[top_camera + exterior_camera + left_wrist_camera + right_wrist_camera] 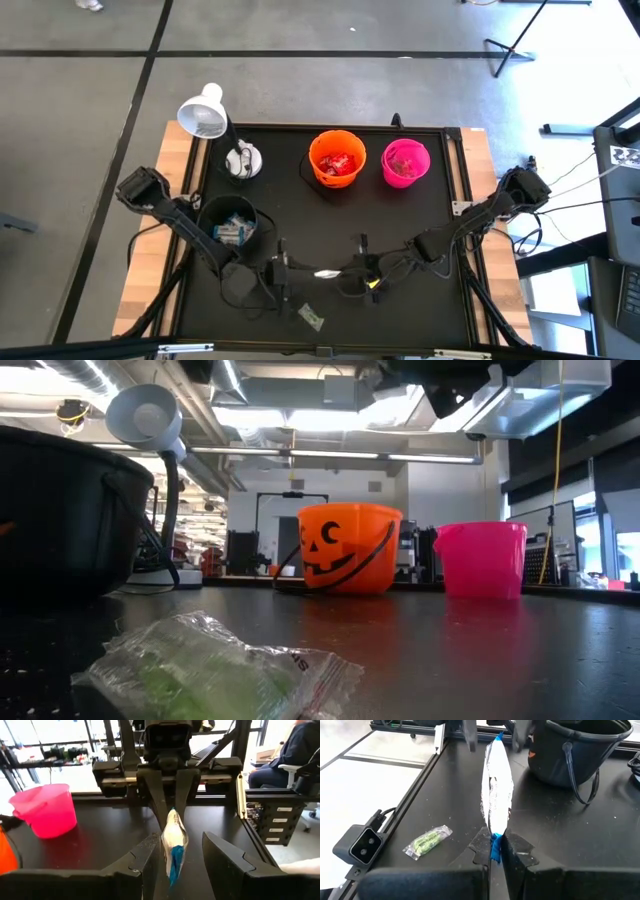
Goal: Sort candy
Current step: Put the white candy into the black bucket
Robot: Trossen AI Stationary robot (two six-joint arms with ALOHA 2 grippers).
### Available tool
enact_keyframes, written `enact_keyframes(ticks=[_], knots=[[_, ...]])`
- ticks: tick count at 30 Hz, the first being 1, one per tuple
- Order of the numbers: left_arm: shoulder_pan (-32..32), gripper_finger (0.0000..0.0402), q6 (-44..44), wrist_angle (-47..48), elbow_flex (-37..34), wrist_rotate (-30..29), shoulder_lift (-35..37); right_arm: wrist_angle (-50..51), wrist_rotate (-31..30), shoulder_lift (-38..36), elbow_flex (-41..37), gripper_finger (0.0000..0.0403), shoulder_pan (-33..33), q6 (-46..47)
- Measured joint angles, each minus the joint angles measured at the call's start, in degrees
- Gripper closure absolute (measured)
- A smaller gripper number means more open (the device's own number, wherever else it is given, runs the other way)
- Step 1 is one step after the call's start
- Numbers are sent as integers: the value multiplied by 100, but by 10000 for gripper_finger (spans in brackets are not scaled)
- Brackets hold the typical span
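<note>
The left end effector [283, 266] sits at the near-centre of the desk [430, 300], just past the black bucket [228, 222], which stands at the desk's left and already holds blue-and-white sweets. Its fingers [145, 865] stand apart. The blue-and-white candy [327, 271] hangs in the gap between them, and the left wrist view shows clearance on both sides; no contact with either finger can be confirmed.

The candy spans the short gap between the two end effectors. Its long axis runs from one end effector to the other, roughly along the desk's width, and in the right wrist view its free end points straight toward the left arm.

The right end effector [362, 268] is closed on the candy's blue tail end, with the fingertips [517, 847] pinching the crimped wrapper.

Judgement: this is a hand-over. The move turns on the left fingers closing across the wrapper's thin axis before the right fingers let go. The left arm is nearer the black bucket, so it is the likely carrier.

A green-wrapped candy [427, 841] lies flat on the desk, near the front edge and apart from both end effectors. The orange bucket [336, 158] and pink bucket [405, 163] stand at the far edge, well apart from the exchange.
</note>
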State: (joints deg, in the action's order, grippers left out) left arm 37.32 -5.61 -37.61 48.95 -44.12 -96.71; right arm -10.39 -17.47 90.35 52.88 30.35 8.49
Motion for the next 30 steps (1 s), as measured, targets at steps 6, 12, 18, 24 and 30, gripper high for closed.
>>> enact_keyframes(ticks=[6, 12, 18, 24, 30], knots=[[-58, 265, -328, 147, 0, 92, -2, -42, -2, 0, 0, 377, 0, 2], [-107, 265, -600, 227, 0, 160, -2, -58, -2, 0, 0, 377, 0, 2], [-146, 266, -647, 257, 0, 162, -2, -159, 5, 0, 2, 377, 0, 2], [-146, 301, -642, 257, 1, 179, -2, -171, 7, 0, 2, 377, 0, 2], [-138, 368, -632, 254, 0, 277, -2, -193, 15, 0, 2, 377, 0, 2]])
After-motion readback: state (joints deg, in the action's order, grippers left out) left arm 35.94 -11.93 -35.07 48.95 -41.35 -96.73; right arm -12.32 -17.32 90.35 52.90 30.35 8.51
